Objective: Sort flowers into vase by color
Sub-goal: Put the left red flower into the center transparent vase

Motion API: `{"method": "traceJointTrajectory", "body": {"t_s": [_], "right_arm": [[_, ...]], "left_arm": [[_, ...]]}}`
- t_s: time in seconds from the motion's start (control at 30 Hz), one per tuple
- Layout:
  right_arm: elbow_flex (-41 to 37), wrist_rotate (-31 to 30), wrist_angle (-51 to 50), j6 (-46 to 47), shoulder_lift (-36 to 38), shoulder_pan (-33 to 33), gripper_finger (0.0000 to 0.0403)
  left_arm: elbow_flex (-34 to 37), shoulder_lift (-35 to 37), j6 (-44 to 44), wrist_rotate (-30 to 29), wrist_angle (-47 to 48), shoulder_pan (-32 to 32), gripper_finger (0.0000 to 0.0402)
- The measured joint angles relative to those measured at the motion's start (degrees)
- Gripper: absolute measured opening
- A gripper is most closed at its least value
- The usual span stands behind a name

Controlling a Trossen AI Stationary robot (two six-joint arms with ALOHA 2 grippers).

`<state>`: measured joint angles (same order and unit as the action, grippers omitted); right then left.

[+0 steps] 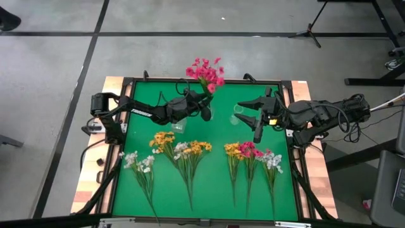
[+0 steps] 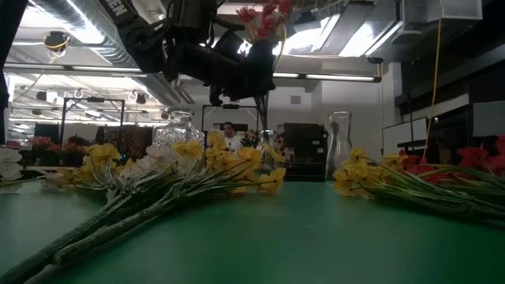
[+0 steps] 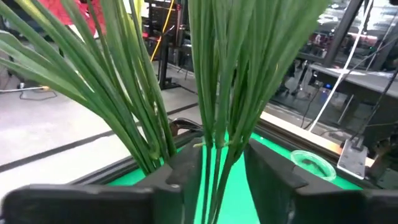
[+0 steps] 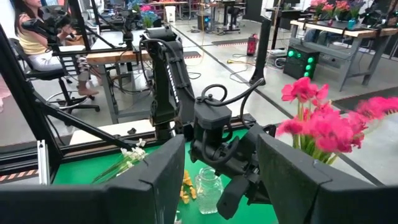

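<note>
Above the far glass vase (image 1: 207, 114), left gripper (image 1: 204, 101) loosely around magenta-pink artificial flowers (image 1: 205, 71); right gripper (image 1: 248, 114) spread, empty.

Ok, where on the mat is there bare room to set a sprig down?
The green mat is bare between the yellow-white bunch and the yellow-pink bunch, and along the far-left edge. It is crowded around the vases, where the left end effector and right end effector hover.

Table layout from above

At least six flower sprigs (image 1: 190, 155) lie in a row along the near half of the table (image 1: 285, 190), stems toward the front. Behind them, the left claw (image 1: 205, 104) is at a bunch standing at the back edge; the right claw (image 1: 243, 114) faces it nearby.
</note>
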<state>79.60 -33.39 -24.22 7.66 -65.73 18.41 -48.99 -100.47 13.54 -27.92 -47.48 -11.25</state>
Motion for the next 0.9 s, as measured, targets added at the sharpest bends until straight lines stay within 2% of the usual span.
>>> {"method": "traceJointTrajectory", "body": {"t_s": [0.2, 0.7, 0.9], "right_arm": [[0.0, 0.0, 0.0, 0.0, 0.0, 0.0, 0.0198], [-1.5, -0.9, -3.2, 1.5, 0.0, -0.1, 0.0198], [-2.5, -1.3, -3.0, 1.6, 0.0, -0.1, 0.0198]], "left_arm": [[0.0, 0.0, 2.9, -0.3, 0.7, 0.0, 0.0158], [0.0, 0.0, 8.4, -1.1, 3.2, 0.5, 0.0213], [0.0, 0.0, 8.3, -5.1, 3.6, 1.7, 0.0224]]}}
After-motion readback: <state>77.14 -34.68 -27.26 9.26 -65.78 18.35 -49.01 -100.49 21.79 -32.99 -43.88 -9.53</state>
